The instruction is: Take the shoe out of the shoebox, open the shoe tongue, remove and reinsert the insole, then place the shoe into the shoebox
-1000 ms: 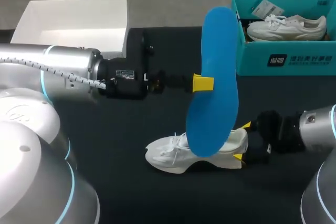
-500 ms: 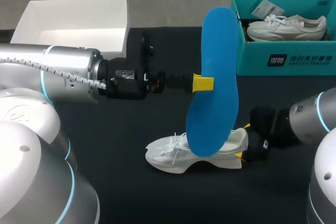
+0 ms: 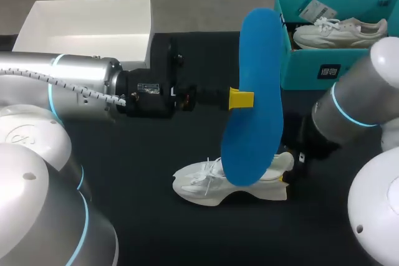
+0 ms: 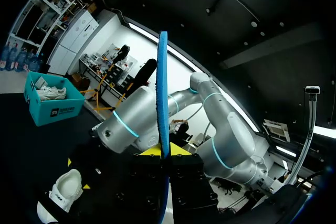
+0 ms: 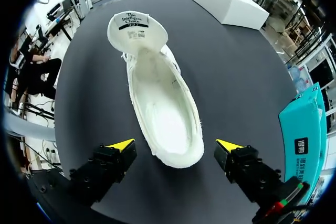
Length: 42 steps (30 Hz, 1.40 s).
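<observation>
— Stock on your table, counting from the left?
— One white box (image 3: 87,26), open on top, at the far left corner. Your left arm (image 3: 81,91) comes in just in front of it and reaches level toward the middle.

— Left gripper?
— Left gripper (image 4: 164,153): jaws narrow, clamped on one blue insole (image 3: 255,98). A yellow tip presses each face at about mid-length. You hold the insole upright in the air, edge-on to the left wrist view. Its lower end touches nothing under it.

— Shoe?
— One white shoe (image 5: 160,108), on its sole on the dark table (image 3: 156,216), near the middle and outside the shoebox. Its toe points to your left and its heel to your right. The tongue (image 5: 137,32) is folded forward over the toe, the mouth is wide and the white lining shows. In the head view the insole covers the middle of the shoe.

— Right gripper?
— Right gripper (image 5: 175,145): jaws wide, with one yellow tip on each side of the heel and neither touching it. It holds nothing.

— Far right?
— One teal shoebox (image 3: 336,70), at the far right corner, lid off, well apart from the shoe. A second shoe (image 3: 340,32), also white, lies inside it.
</observation>
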Motion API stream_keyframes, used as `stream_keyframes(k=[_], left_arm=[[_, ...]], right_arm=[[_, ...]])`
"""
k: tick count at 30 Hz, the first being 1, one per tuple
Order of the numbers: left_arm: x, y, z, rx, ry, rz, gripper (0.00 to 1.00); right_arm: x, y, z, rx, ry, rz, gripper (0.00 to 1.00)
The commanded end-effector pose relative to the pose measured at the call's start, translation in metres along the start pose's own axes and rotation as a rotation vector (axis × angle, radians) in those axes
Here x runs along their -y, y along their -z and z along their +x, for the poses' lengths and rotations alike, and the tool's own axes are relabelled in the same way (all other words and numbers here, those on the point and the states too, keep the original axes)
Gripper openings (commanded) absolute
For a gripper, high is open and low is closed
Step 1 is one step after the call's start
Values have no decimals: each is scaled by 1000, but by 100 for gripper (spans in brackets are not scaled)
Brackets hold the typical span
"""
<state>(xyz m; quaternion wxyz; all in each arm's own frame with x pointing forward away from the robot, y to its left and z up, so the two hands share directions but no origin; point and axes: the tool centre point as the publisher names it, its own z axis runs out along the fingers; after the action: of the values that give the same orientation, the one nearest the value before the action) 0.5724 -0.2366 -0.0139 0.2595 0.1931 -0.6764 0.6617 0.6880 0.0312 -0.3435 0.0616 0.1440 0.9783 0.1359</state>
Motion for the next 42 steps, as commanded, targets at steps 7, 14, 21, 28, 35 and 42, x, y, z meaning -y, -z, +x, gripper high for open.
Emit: stream_keyframes(k=[7,14,21,28,35,42], left_arm=[[-2,-3,7,13,1,9,0],[-2,-3,7,13,1,9,0],[-2,-3,7,13,1,9,0],[-2,-3,7,13,1,9,0],[-2,-3,7,13,1,9,0],[-2,-3,7,13,1,9,0]], right_arm=[[-1,20,4,-33,25,288,100],[-1,23,2,-27,19,288,100],[-4,27,2,-30,33,276,100],[-8,27,5,-37,43,262,100],[-10,28,7,-29,52,261,100],[-10,28,7,-29,52,261,100]])
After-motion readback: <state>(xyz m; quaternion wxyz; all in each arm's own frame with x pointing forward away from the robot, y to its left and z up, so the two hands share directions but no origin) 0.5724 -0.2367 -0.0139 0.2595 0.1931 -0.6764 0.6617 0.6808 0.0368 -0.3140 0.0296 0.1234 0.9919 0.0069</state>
